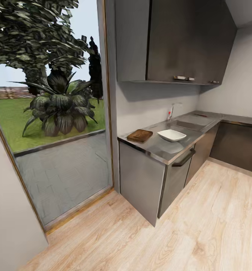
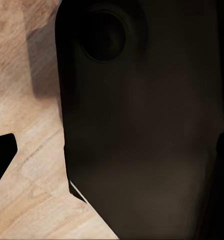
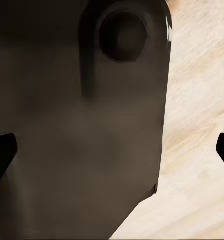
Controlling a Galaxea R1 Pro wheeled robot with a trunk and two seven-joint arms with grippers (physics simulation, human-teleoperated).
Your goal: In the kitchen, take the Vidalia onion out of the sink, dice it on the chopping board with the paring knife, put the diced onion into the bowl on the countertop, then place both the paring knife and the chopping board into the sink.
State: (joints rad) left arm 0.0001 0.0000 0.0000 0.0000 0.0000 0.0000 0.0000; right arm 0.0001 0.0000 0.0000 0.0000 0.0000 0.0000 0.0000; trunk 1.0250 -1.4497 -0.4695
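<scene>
Across the room, in the head view, I observed the countertop [image 1: 167,150] running from its near corner away to the right and far, over grey cabinets [image 1: 141,180]. On its near end lay the chopping board [image 1: 140,135], flat, at the left. Just right of it, apart from it, stood the white bowl [image 1: 171,135]. Farther along the same worktop sat the sink [image 1: 189,124], with its faucet [image 1: 172,110] against the back wall; a red knob showed at the faucet's base. I could not tell what lay inside the basin from that distance, so the Vidalia onion could not be located. A thin dark-and-red item lay on the far drainboard, too small for me to identify as the paring knife. Dark wall cabinets [image 1: 178,39] hung above the sink. A tall window [image 1: 50,109] at the left looked onto a paved strip, lawn and a broad-leaved plant [image 1: 60,107]. Pale wooden floor [image 1: 201,226] covered the near ground.

At the left wrist view, I noted a dark body of the robot close before the camera and wood floor beyond it; one dark fingertip [image 2: 1,157] showed at the picture's edge. At the right wrist view, two fingertips [image 3: 1,155] showed at opposite edges, so I recorded the right gripper [image 3: 112,155] as spread wide and holding nothing. The left gripper's state I could not determine.
</scene>
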